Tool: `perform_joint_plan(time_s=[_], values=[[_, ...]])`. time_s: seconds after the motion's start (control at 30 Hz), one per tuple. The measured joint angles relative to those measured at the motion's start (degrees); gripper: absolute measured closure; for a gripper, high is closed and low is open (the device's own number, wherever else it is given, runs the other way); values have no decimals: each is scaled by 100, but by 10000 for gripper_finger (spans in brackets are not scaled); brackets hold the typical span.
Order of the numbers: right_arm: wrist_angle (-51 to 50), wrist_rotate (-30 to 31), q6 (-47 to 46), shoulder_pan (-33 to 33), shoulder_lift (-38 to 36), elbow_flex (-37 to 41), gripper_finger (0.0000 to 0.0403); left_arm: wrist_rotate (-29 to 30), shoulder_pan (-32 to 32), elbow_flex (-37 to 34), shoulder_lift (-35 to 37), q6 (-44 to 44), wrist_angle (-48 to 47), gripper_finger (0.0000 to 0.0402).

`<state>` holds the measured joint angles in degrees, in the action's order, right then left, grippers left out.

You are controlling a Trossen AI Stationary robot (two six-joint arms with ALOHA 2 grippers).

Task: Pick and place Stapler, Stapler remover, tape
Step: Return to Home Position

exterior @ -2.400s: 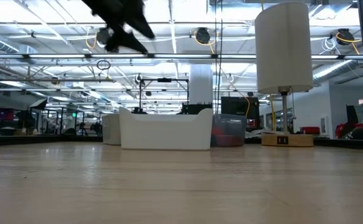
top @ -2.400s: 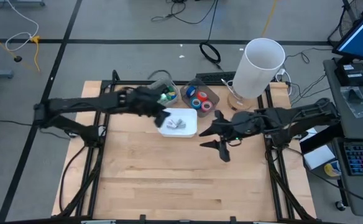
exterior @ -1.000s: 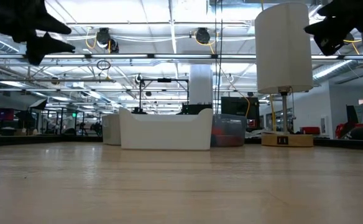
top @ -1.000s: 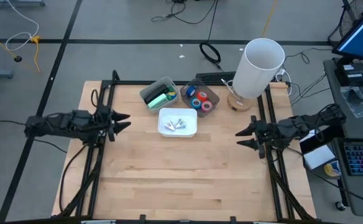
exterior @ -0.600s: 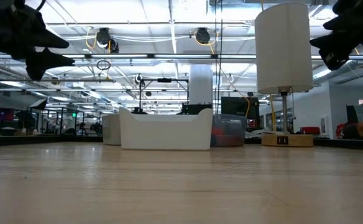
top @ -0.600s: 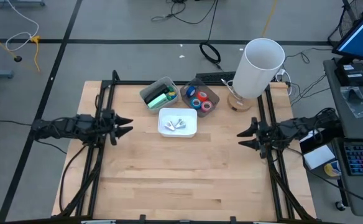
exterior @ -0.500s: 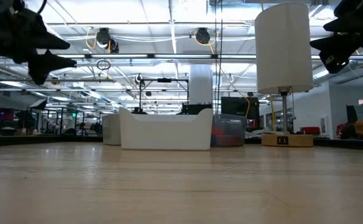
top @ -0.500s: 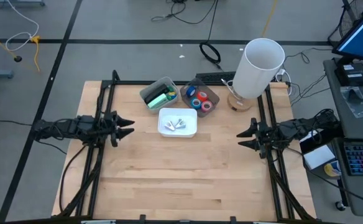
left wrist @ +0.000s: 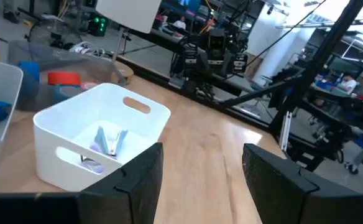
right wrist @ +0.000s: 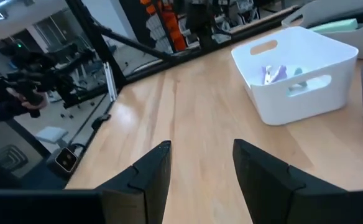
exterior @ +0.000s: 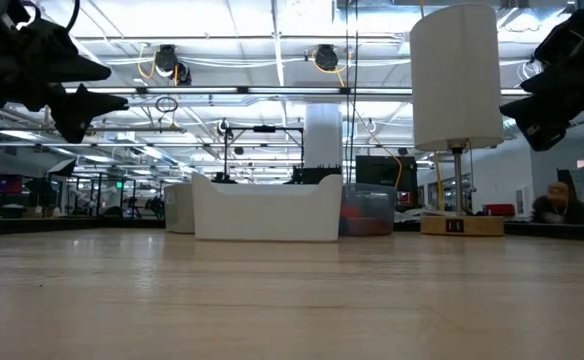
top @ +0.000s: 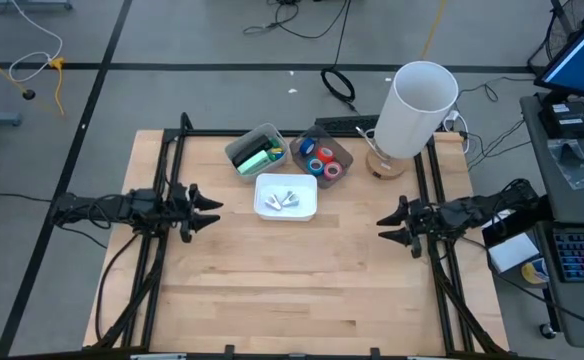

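The left gripper (top: 212, 211) is held up over the left side of the table (top: 292, 290). Its fingers are spread apart and nothing is gripped. The right gripper (top: 387, 228) is held the same way over the right side, partly open with nothing in it. The tape (top: 322, 160) — blue, red and pink rolls — is seen inside the clear bin (top: 350, 155) at the back. Small staple removers (top: 285, 199) are laid in the white bin (top: 308, 181) just in front. Something green is kept in the grey bin (top: 247, 137) beside them.
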<state>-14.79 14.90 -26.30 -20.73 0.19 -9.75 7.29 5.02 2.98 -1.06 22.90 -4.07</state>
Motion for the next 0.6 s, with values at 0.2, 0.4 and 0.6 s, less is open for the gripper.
perform_joint_plan(time_s=[0.2, 0.4, 0.6], values=[[63, -2, 37, 2, -2, 159, 238, 4, -1, -2, -5, -416, 0, 183], [-40, -7, 590, 2, -2, 200, 238, 13, -2, -2, -5, -422, -3, 183], [-16, -11, 1080, 2, -2, 205, 238, 19, -2, -6, -5, -222, 12, 183]])
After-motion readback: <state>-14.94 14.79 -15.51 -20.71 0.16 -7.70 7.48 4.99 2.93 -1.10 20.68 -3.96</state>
